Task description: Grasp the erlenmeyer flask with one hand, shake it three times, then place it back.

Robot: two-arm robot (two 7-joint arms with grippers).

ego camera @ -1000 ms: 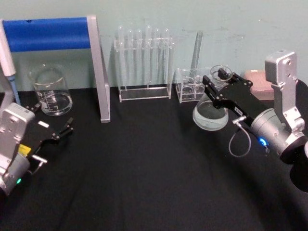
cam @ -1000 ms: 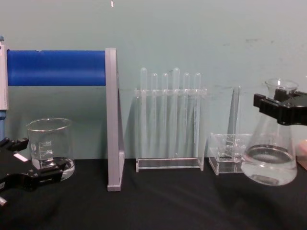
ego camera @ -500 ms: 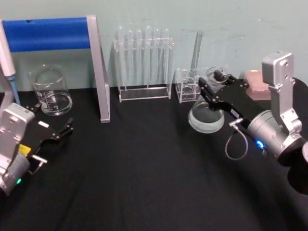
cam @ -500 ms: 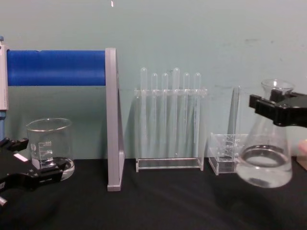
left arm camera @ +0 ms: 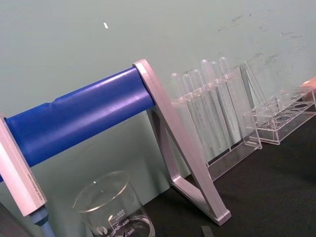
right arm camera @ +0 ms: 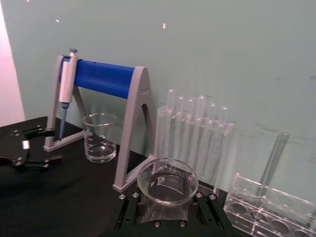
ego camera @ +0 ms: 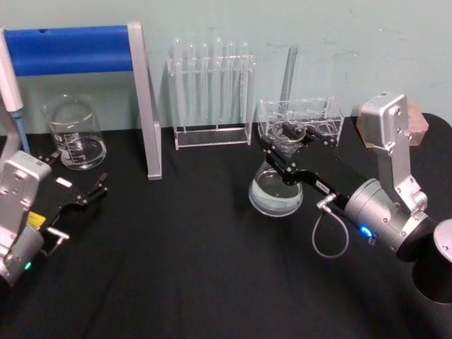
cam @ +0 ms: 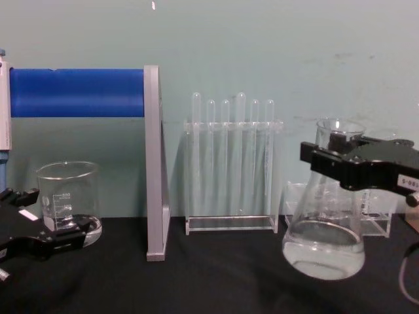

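The robot's right gripper [cam: 337,163] pinches the erlenmeyer flask [ego camera: 275,192] at its narrow neck, just under the flared rim. The flask hangs tilted in front of a small clear tube rack [ego camera: 300,116], right of centre over the black table [ego camera: 198,275]. Its wide base appears to be clear of the surface. A shallow pool of clear liquid sits in the bottom.

The left gripper [ego camera: 74,176] lies low at the table's left side, fingers spread and holding nothing, just in front of a glass beaker [ego camera: 73,134].

The flask is stiff, smooth glass, likely slick in hard jaws and quick to break if dropped or knocked. With so little liquid it should be light, though the liquid will slosh as the flask swings. The neck looks like the soundest place to hold, since the rim above would catch a slipping grip. The sloping walls offer no such stop.

On the table stand one beaker and six test tubes [cam: 232,154] upright in one rack [cam: 229,224]. One tall glass tube [ego camera: 288,74] stands in the small rack. One blue-barred stand [ego camera: 70,49] has one pipette [ego camera: 13,92] beside it. Two grippers are present.
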